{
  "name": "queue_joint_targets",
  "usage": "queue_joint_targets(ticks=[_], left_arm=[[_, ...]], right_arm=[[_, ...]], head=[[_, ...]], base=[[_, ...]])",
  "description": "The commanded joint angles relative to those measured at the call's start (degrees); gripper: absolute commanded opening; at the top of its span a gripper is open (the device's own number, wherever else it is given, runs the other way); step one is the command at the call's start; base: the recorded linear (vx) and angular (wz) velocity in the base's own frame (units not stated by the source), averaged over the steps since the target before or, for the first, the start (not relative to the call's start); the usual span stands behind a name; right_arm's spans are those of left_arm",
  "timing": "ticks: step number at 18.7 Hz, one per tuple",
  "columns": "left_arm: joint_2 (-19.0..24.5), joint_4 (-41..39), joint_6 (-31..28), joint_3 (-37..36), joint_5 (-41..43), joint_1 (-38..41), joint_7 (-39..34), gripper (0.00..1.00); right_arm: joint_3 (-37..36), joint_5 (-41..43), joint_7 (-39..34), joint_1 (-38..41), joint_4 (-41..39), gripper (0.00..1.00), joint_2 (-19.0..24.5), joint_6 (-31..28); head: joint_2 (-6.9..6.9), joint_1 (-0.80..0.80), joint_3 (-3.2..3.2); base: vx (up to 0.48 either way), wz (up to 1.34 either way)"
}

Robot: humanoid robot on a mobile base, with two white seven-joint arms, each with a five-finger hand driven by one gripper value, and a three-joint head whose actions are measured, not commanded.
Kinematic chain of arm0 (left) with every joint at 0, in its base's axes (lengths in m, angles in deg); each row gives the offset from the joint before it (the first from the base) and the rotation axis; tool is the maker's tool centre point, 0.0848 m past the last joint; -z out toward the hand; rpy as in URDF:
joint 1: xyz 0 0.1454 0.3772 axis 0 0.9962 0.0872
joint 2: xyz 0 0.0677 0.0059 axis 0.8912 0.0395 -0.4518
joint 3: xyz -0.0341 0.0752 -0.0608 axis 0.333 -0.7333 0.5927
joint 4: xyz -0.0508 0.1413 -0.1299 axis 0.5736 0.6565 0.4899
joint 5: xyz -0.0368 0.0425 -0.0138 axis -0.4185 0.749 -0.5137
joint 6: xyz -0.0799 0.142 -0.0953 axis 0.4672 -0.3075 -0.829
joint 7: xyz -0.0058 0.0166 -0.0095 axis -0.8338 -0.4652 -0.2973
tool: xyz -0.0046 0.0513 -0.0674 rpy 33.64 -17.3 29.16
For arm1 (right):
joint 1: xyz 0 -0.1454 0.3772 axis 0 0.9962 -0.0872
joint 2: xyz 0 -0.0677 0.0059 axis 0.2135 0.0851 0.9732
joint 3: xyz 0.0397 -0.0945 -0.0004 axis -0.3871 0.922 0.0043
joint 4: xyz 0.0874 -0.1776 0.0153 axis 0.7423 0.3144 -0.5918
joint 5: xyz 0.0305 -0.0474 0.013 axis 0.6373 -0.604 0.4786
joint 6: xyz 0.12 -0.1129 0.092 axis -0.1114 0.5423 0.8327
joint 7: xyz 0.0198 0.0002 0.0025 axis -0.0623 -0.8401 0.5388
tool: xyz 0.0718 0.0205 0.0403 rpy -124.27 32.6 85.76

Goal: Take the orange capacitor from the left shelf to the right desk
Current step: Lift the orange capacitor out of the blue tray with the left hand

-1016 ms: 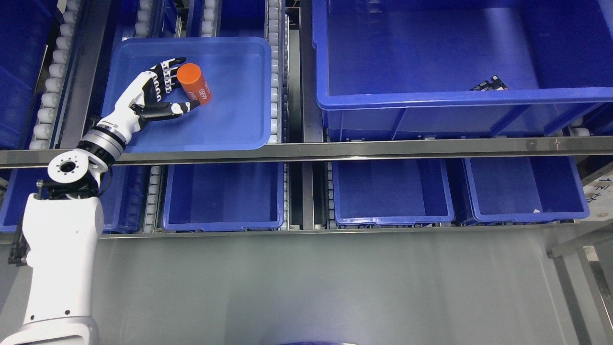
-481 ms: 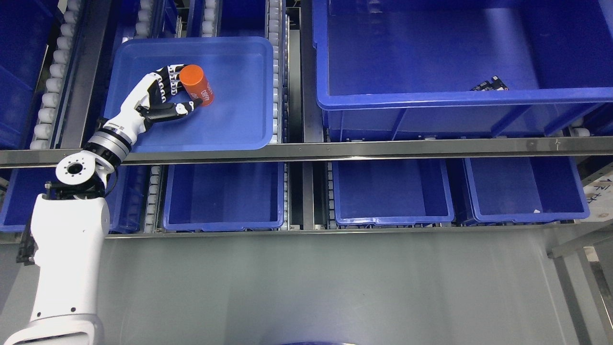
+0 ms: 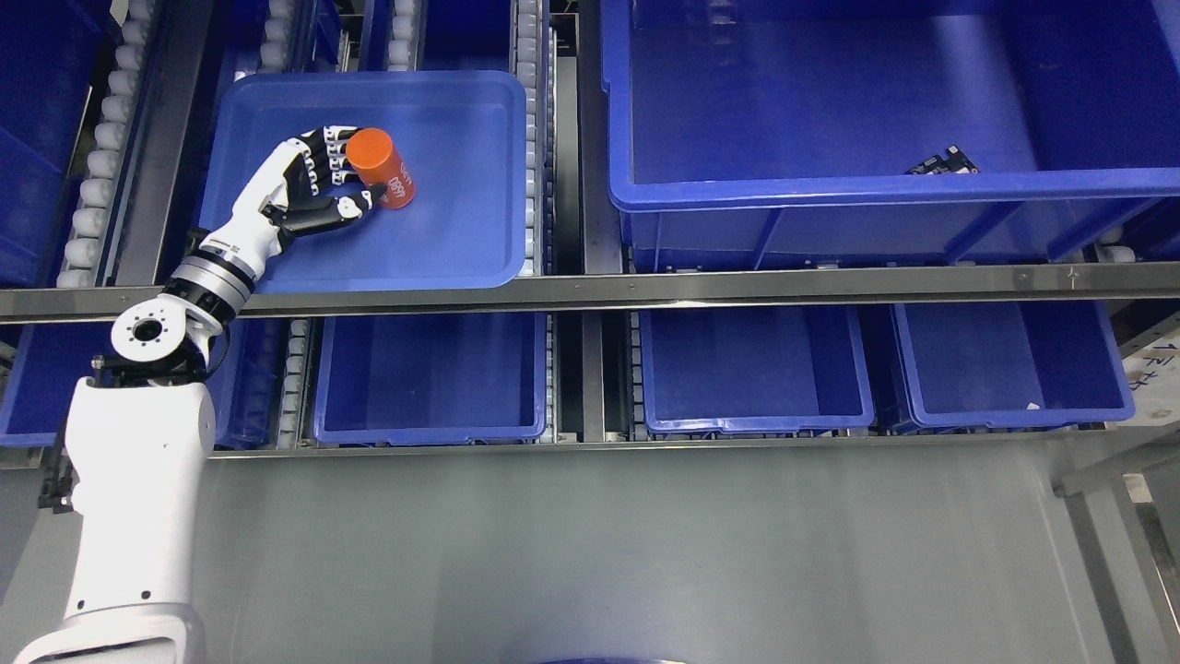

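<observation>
The orange capacitor, a short cylinder with white print on its side, stands tilted in a shallow blue tray on the upper shelf at the left. My left hand reaches into the tray from the lower left. Its fingers press against the capacitor's left side and the thumb touches its lower side, so the hand is closed on it. The capacitor's base still rests on the tray floor. The right arm does not show.
A large deep blue bin stands to the right on the same shelf with a small circuit board inside. A steel rail runs across in front of the tray. Several blue bins sit on the lower shelf. Grey floor lies below.
My left hand has pushed further in and curled its fingers and thumb onto the capacitor. The capacitor has shifted a little right.
</observation>
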Motion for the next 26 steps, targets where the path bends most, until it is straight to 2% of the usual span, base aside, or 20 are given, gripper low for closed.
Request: queue_joint_targets(ticks=[1,6,9,15,26], left_arm=[[-1.94,1.03,1.70,2.92,-0.06,0.01,0.13,0.15],[-3.25,-1.33,2.40,4.85,-1.46,-0.60,2.40,0.15],[-5.09,-7.39,2.31,7.48,-3.05,-1.13,6.80,0.15],[-9.31,-18.47,2.49,14.42,-3.14,0.45,7.25,0.16],[-10.29,-23.67,5.47,17.33,-3.14,3.26,7.25,0.17]], right_arm=[[-0.70,-0.26,0.01,1.14,-1.00,1.00,-1.00,0.05],[-0.70,-0.26,0.01,1.14,-1.00,1.00,-1.00,0.05],[-0.70,-0.26,0.01,1.14,-1.00,1.00,-1.00,0.05],[-0.70,-0.26,0.01,1.14,-1.00,1.00,-1.00,0.05],[-0.70,-0.26,0.01,1.14,-1.00,1.00,-1.00,0.05]], head=[[0.00,0.00,0.00],[0.00,0.00,0.00],[0.00,0.00,0.00],[0.00,0.00,0.00],[0.00,0.00,0.00]], base=[[0.000,0.00],[0.000,0.00],[0.000,0.00],[0.000,0.00],[-0.027,-0.06]])
